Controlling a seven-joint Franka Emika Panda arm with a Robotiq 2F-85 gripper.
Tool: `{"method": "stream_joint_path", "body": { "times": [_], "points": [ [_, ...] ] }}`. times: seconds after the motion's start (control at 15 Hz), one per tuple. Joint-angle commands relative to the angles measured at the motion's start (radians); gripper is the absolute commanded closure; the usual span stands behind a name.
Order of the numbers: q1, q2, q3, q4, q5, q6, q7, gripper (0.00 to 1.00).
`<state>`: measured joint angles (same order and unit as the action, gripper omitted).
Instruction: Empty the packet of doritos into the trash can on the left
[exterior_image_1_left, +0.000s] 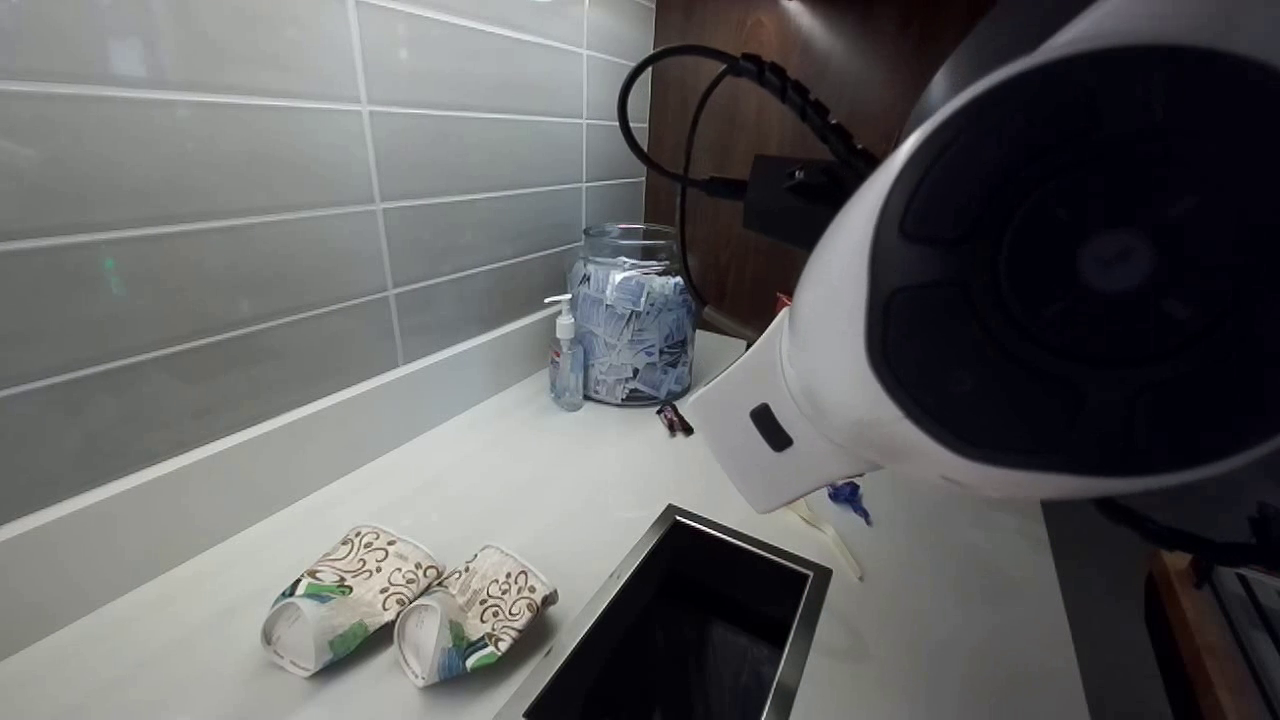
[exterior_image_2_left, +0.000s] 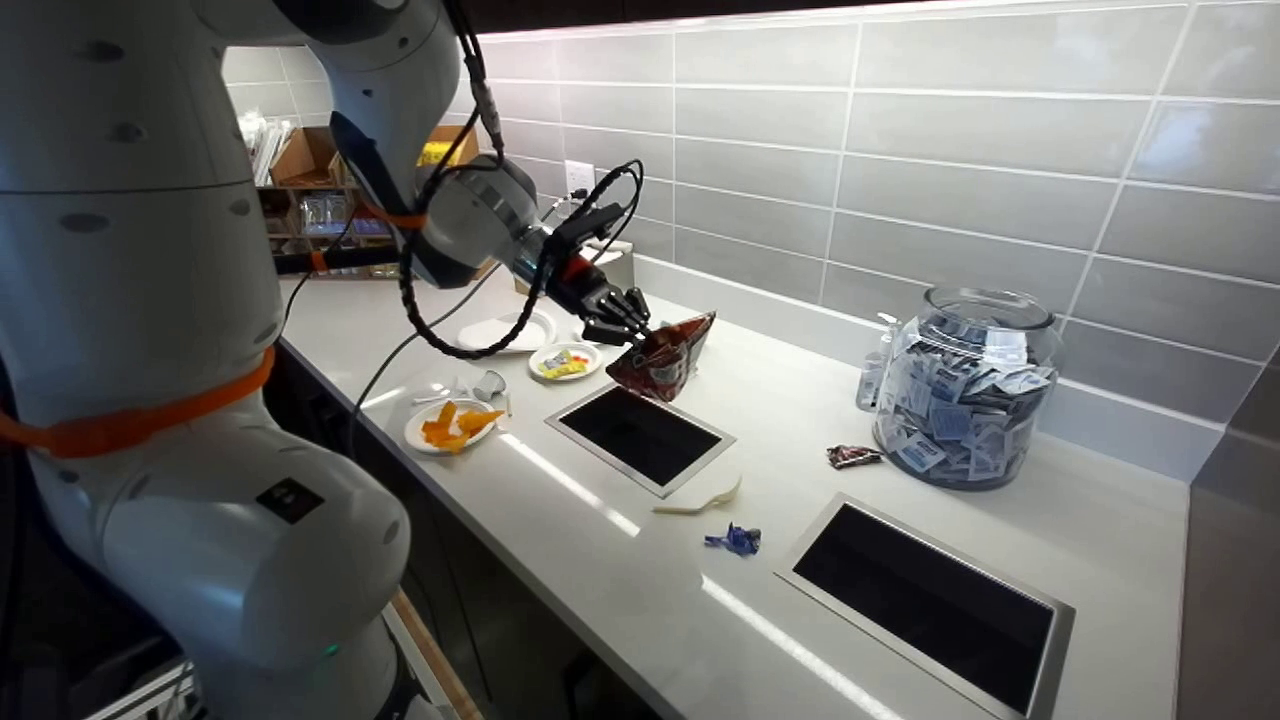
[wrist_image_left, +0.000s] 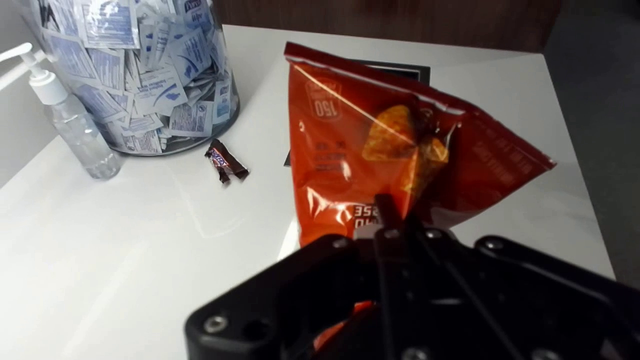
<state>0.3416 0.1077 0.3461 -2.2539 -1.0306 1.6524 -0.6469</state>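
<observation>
Move the arm (exterior_image_2_left: 190, 310) until the trash can (exterior_image_2_left: 640, 440), taken here as the cut-out nearest the arm's tip, is centred below. In an exterior view the chip bag (exterior_image_2_left: 668, 360) overlaps the trash can's rim; its height is hard to judge, so it may not hang fully inside. Tip the bag inside the rim before releasing. The gripper (exterior_image_2_left: 640, 332) is closed, its fingers (wrist_image_left: 390, 214) pinching the bag with no visible gap.

In an exterior view the arm blocks the fingers, while two crumpled paper cups (exterior_image_1_left: 360, 590) lie just beside the trash can. Only the wrist view gives the pinch close up.
</observation>
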Motion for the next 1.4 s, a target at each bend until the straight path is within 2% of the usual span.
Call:
{"method": "stream_joint_path", "body": {
  "times": [0.0,0.53,0.8,1.33],
  "points": [
    [0.02,0.046,0.014,0.03,-0.061,-0.069,0.012,1.0],
    [0.021,0.068,0.02,0.046,-0.074,-0.074,0.005,1.0],
    [0.031,0.066,0.023,0.046,-0.115,-0.124,0.026,1.0],
    [0.034,0.058,0.029,0.049,-0.121,-0.121,0.037,1.0]
  ]
}}
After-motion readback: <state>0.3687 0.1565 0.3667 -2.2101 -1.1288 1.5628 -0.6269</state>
